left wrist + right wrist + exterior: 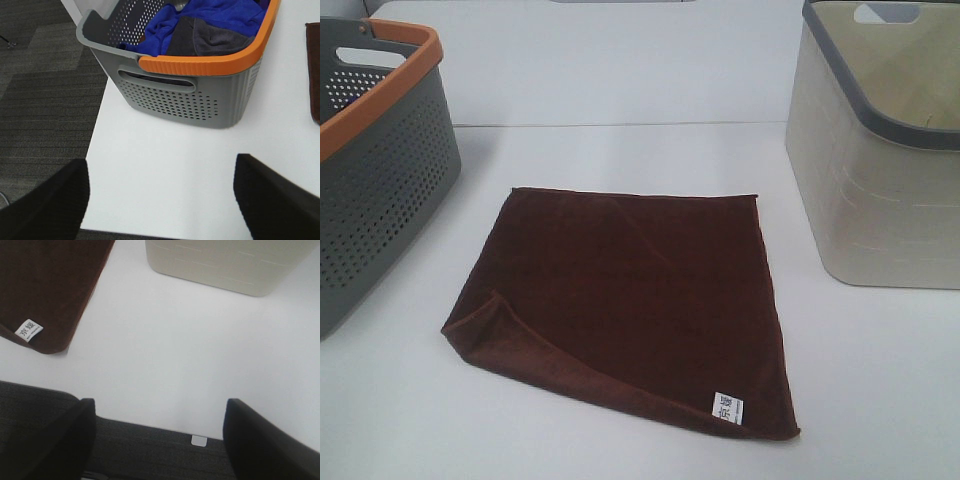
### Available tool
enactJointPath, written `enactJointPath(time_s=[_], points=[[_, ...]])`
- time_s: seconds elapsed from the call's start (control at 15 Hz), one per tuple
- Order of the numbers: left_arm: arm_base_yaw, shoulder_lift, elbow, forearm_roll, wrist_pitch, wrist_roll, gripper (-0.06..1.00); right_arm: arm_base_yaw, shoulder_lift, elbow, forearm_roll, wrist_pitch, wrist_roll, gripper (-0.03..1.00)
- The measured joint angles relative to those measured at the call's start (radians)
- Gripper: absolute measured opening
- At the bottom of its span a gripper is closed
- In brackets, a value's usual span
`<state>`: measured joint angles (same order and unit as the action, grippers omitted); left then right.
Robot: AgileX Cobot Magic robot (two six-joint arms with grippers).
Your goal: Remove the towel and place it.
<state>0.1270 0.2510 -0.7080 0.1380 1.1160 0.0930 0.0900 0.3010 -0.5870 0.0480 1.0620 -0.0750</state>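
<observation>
Grey basket (pixel 380 170), orange rim, sits at the left edge of the worktop (pixel 620 160). The left wrist view shows it holding blue cloth (pixel 200 20) and a grey cloth (pixel 215 37).

Left hand (pixel 160 195): both fingers spread wide, nothing between them, hovering over bare worktop near its front edge, just short of the grey basket. From this hand only a thin sliver of the towel (pixel 315 75) shows at the frame edge, off to the side away from the basket.

Towel (pixel 630 300), centre of the worktop: dark reddish-brown, laid flat, roughly square, turned a little so one corner points toward the front. Its near-left corner is folded over on itself. The white label (pixel 728 408) sits at the front corner on the right-hand side. Towel touches neither basket.

Right hand (pixel 157 440): fingers also wide apart, empty, hanging over the front edge of the worktop. The labelled corner (pixel 30 330) lies close ahead of it, toward the middle of the worktop, and the beige basket (pixel 880 150) stands beyond on the right.

Judgement: the right hand is nearer; the labelled corner is its closest grip point. No long axis to speak of, so a corner or edge pinch suits. With the towel apparently out already, what remains is likely placing it.
</observation>
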Motion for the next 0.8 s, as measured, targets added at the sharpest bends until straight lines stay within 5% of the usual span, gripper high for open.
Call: enactJointPath(time_s=[0.4,0.8], points=[[0.000,-0.253,0.149,-0.172,0.029,0.096,0.76,0.000,-0.247,0.048,-0.040,0.023,0.085,0.62],[0.000,-0.256,0.202,-0.191,-0.057,0.099,0.76,0.000,-0.306,0.083,-0.098,0.002,0.095,0.61]])
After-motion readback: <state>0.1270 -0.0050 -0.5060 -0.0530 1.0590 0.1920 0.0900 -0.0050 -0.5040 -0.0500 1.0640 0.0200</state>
